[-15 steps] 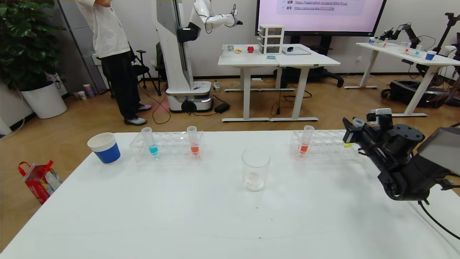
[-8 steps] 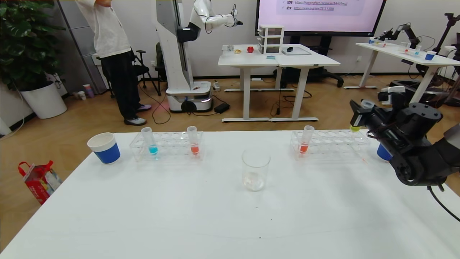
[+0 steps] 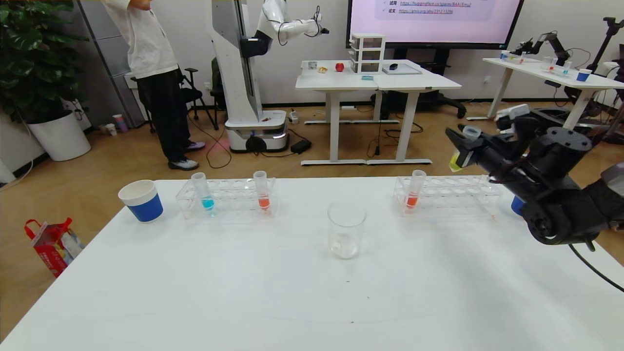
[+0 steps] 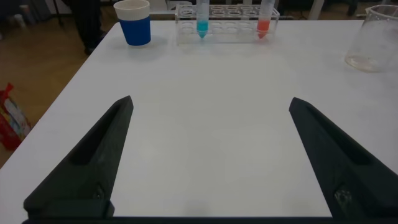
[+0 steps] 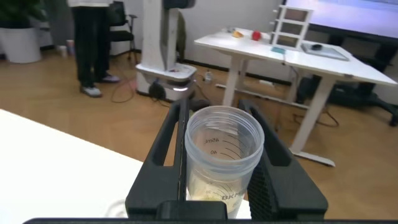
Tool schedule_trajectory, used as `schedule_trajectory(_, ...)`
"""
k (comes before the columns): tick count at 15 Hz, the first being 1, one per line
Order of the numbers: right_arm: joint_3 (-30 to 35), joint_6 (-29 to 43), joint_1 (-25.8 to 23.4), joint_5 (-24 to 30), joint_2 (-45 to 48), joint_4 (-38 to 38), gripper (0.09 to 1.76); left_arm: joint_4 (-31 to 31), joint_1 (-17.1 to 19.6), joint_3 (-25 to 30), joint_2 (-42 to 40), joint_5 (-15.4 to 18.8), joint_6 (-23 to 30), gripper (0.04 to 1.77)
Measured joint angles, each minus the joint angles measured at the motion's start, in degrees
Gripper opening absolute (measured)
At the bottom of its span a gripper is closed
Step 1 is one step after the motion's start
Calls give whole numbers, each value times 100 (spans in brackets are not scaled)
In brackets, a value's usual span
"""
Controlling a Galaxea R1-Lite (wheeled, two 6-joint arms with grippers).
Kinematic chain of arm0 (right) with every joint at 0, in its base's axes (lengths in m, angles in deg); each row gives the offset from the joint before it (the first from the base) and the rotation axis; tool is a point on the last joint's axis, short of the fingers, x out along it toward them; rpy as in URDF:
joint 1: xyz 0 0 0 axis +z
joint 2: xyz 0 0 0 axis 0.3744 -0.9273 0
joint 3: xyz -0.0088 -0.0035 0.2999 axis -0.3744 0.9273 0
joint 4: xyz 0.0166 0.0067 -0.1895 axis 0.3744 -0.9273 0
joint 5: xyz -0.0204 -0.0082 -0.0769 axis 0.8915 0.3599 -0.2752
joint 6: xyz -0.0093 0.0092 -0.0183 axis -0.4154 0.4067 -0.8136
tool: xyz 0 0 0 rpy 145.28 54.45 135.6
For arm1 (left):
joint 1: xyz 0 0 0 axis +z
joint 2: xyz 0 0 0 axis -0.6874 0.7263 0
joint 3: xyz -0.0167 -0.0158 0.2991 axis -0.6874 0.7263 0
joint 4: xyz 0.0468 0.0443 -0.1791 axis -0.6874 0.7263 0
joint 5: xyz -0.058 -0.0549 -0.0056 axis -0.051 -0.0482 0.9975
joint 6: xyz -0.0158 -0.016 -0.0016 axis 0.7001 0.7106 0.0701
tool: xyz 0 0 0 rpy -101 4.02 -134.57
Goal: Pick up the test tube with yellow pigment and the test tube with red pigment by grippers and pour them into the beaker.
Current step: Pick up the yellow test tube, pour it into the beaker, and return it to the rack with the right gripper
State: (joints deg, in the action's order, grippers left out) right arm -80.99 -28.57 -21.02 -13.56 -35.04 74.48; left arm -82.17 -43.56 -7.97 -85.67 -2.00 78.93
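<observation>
My right gripper (image 3: 460,142) is shut on the test tube with yellow pigment (image 3: 458,161), holding it in the air above the right end of the right rack (image 3: 451,197). The wrist view looks down into the tube's open mouth (image 5: 224,155) between the two fingers. A test tube with red pigment (image 3: 413,192) stands in that rack. Another red one (image 3: 262,191) stands in the left rack (image 3: 229,199). The clear beaker (image 3: 346,229) stands at mid-table between the racks. My left gripper (image 4: 210,101) is open, low over bare table, and holds nothing.
A tube with blue liquid (image 3: 205,193) stands in the left rack, and a blue-and-white paper cup (image 3: 142,200) sits left of it. A second blue cup (image 3: 516,206) shows partly behind my right arm. A person and other tables stand beyond the far edge.
My right gripper has lifted the yellow tube out of the right rack, then carried it higher and to the left. The left gripper has not changed.
</observation>
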Motion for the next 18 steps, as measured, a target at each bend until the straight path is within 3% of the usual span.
schedule_trajectory(8,-560,-763,1434,347,17,-260,53,0,2,0,0,0,0,175)
schedule_trajectory(10,-574,-1334,1734,413,-24,-247,53,0,0,0,0,0,-2,175)
schedule_trajectory(18,-1114,-3129,1866,1375,-711,-124,53,0,4,0,0,0,0,175)
